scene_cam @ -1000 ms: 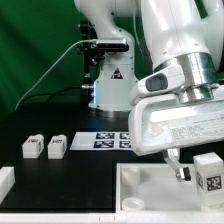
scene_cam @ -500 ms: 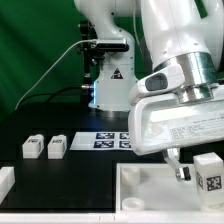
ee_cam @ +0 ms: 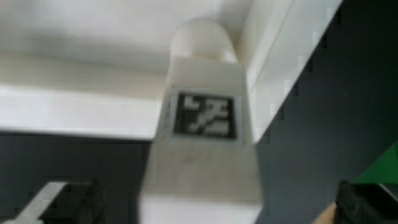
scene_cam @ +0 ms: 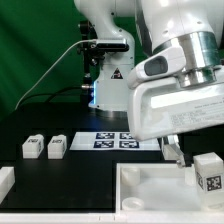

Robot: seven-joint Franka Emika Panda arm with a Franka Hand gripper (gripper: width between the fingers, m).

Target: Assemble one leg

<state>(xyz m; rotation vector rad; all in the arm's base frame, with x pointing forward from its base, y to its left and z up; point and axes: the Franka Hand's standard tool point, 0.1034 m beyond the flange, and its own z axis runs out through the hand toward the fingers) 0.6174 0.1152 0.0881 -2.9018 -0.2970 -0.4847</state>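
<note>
A small white leg (scene_cam: 208, 171) with a black-and-white tag stands at the right end of the big white panel (scene_cam: 150, 188). My gripper (scene_cam: 178, 153) hangs just above it, apart from it. In the wrist view the same tagged leg (ee_cam: 205, 115) runs between my two dark fingers (ee_cam: 64, 202), with a gap on each side, and the panel (ee_cam: 71, 70) lies behind it. The jaws are open and hold nothing. Two more legs (scene_cam: 33, 148) (scene_cam: 57, 147) lie side by side on the black table at the exterior view's left.
The marker board (scene_cam: 112, 140) lies on the table behind the panel, in front of the robot base (scene_cam: 108, 85). A white piece (scene_cam: 5, 181) sits at the left edge. A green wall stands behind.
My gripper has risen and drawn a little away from the leg on the panel. The leg and the other parts have not moved.
</note>
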